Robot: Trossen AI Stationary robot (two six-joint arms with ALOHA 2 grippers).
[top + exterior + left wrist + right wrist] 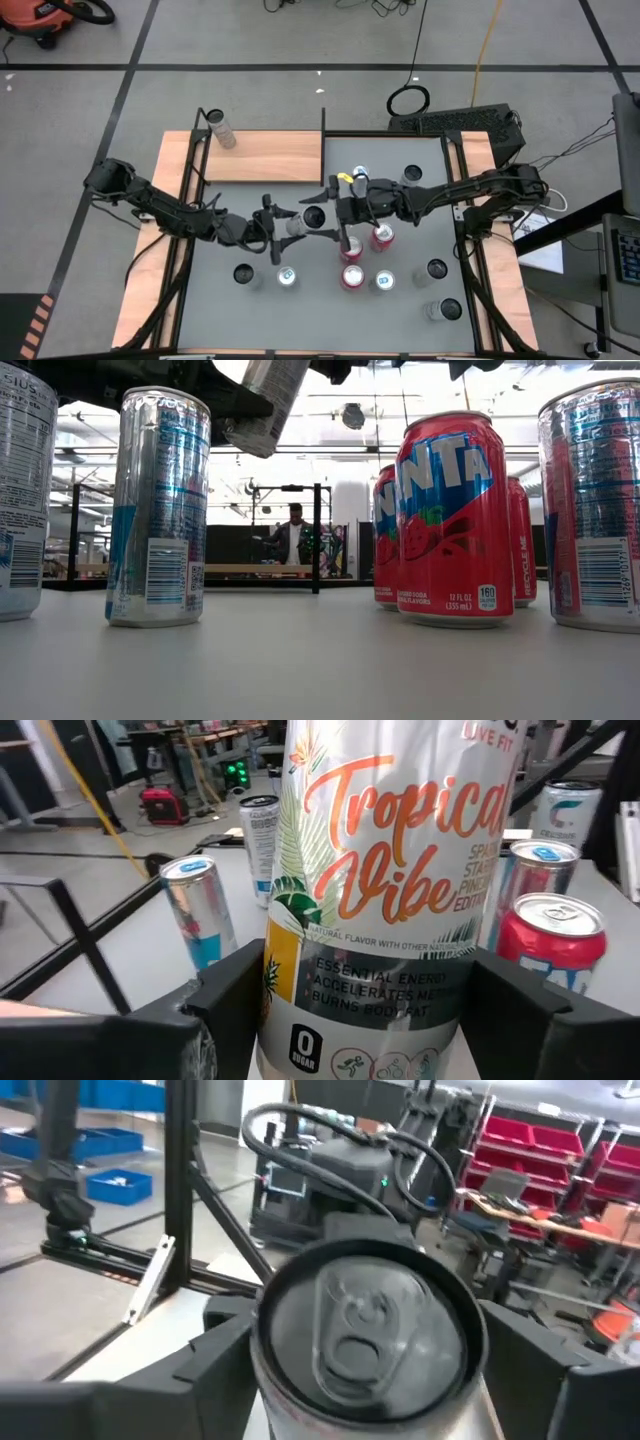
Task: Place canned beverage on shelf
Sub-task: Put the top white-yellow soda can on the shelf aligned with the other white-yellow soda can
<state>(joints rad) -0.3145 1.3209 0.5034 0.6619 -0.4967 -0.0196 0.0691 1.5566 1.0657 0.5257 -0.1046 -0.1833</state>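
I had the Tropical Vibe can (385, 890) pinched in my left tool (283, 228) mid-desk while the right tool (312, 222) spread around it, looking like a handoff toward the shelf (262, 155).

We note a white aluminium can (385, 890) printed with orange script and green palm leaves over a yellow patch. Red strawberry-print soda can (453, 520) with blue-and-white lettering. Silver slim can (158, 508) with light-blue panels. Light-brown wood-grain shelf board (265, 155), black-rimmed; grey table (330, 300).
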